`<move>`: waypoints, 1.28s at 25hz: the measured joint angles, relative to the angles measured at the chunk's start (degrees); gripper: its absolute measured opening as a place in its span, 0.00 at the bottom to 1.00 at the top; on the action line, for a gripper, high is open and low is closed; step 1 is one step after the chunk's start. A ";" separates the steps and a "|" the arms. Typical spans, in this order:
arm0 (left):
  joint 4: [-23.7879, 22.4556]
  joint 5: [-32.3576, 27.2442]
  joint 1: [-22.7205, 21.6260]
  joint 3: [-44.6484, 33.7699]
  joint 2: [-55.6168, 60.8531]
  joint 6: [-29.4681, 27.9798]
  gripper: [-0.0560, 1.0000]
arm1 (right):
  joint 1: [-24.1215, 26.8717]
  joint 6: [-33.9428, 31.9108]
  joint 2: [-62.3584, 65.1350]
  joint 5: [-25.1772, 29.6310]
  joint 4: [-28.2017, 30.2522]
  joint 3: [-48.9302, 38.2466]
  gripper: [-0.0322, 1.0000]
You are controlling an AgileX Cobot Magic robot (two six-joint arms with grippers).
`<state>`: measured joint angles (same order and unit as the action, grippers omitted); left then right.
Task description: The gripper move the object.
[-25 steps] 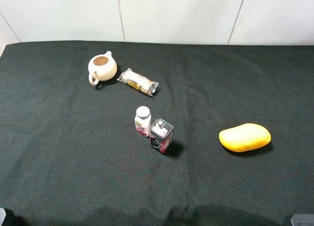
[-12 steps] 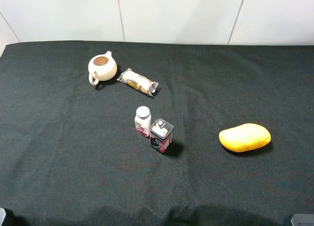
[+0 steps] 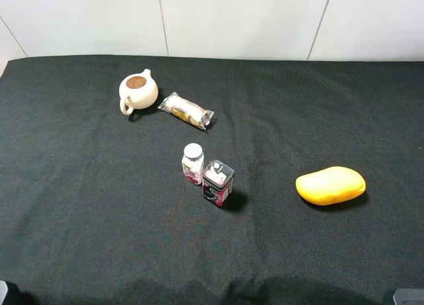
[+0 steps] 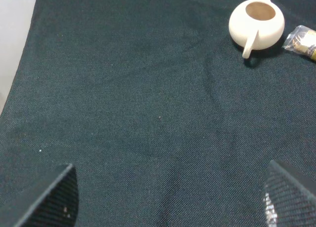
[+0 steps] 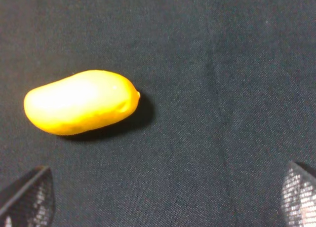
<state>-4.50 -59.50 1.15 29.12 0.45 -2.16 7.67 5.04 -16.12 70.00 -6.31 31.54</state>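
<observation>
A: Where's the black tin (image 3: 218, 183)?

B: Upright on the black cloth (image 3: 99, 185), about midway across it, whitish flip top up. It touches or nearly touches the small white-capped bottle (image 3: 193, 164) standing just beside it on the side toward the teapot. Neither claw is near it; both sit back at the near edge of the cloth, well apart from the tin.

A: And the left gripper (image 4: 168, 197)?

B: Spread wide, nothing between its fingers (image 4: 49, 200). Only the two tips show in the left wrist view. Ahead of it lies bare cloth, then the cream teapot (image 4: 256, 22), lidless, with one end of a wrapped snack (image 4: 301, 40) beside it.

A: The right gripper (image 5: 163, 200)?

B: Also released and empty, tips far apart at the edges of the right wrist view. A yellow mango (image 5: 81, 102) lies on its side just ahead of it, closer to one fingertip (image 5: 29, 197) than the other, touching neither.
</observation>
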 joint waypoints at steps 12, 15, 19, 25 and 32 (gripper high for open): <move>0.00 0.00 0.00 0.00 0.00 0.00 0.80 | -5.83 -3.38 11.08 -0.29 5.50 0.00 0.70; 0.00 0.00 0.00 0.00 0.00 0.00 0.80 | -6.91 -3.60 13.36 -0.59 7.18 -0.06 0.70; 0.00 0.00 0.00 0.00 0.00 0.00 0.80 | -7.31 -3.95 16.04 -1.78 7.71 -0.44 0.70; 0.00 0.00 0.00 0.00 0.00 0.00 0.80 | -7.31 -4.03 16.52 -5.81 7.71 -0.95 0.70; 0.00 0.00 0.00 0.00 0.00 0.00 0.80 | -7.31 -4.06 16.52 -10.90 7.09 -3.23 0.70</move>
<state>-4.50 -59.50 1.15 29.12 0.45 -2.16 0.37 0.98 0.40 59.10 0.78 28.31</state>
